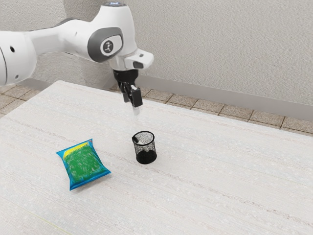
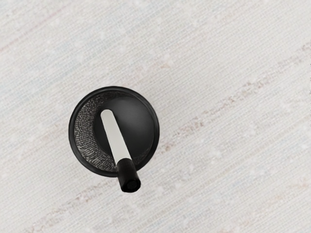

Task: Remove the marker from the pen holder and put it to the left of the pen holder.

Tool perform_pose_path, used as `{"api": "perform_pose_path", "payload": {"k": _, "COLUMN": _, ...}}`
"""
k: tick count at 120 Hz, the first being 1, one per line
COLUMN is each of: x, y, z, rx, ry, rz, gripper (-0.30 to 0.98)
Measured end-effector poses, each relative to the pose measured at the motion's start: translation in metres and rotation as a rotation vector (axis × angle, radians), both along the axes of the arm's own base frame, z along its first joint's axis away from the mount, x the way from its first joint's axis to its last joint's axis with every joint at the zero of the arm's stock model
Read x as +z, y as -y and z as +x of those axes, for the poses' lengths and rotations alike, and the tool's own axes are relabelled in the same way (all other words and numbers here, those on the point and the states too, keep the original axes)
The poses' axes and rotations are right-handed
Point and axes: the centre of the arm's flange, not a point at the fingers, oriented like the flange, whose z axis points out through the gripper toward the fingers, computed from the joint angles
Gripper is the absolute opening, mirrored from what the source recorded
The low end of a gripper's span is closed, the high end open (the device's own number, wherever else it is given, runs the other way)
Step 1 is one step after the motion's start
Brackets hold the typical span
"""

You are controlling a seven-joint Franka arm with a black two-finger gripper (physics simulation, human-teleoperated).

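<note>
My gripper (image 1: 133,100) hangs above the table, higher than the pen holder (image 1: 152,149) and apart from it; whether it is open or shut cannot be told. The black mesh holder stands upright. A marker (image 1: 136,140) leans inside, its black cap at the rim on the exterior view's left. From above, the wrist view looks into the round pen holder (image 2: 73,128). There the marker (image 2: 115,136) lies slanted across the opening, its white body inside and its black cap sticking out over the rim.
A green and blue packet (image 1: 84,165) with a yellow strip lies flat on the pale table (image 1: 205,166), toward the exterior view's left from the holder. Behind the table's far edge are a tiled floor and a wall.
</note>
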Motion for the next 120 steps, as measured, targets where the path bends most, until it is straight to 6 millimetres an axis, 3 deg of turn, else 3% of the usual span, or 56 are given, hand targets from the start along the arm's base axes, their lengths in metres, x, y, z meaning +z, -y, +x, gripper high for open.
{"api": "perform_pose_path", "payload": {"k": 13, "x": -0.002, "y": -0.001, "z": 0.001, "rx": -0.003, "ry": -0.002, "rz": 0.007, "gripper": 0.65}}
{"api": "perform_pose_path", "payload": {"k": 27, "x": -0.052, "y": -0.010, "z": 0.014, "rx": 0.007, "ry": -0.080, "rz": -0.003, "gripper": 0.67}}
{"api": "perform_pose_path", "payload": {"k": 59, "x": -0.113, "y": -0.014, "z": 0.024, "rx": 0.029, "ry": -0.182, "rz": -0.052, "gripper": 0.66}}
{"api": "perform_pose_path", "payload": {"k": 120, "x": -0.161, "y": -0.029, "z": 0.029, "rx": 0.057, "ry": -0.280, "rz": -0.076, "gripper": 0.59}}
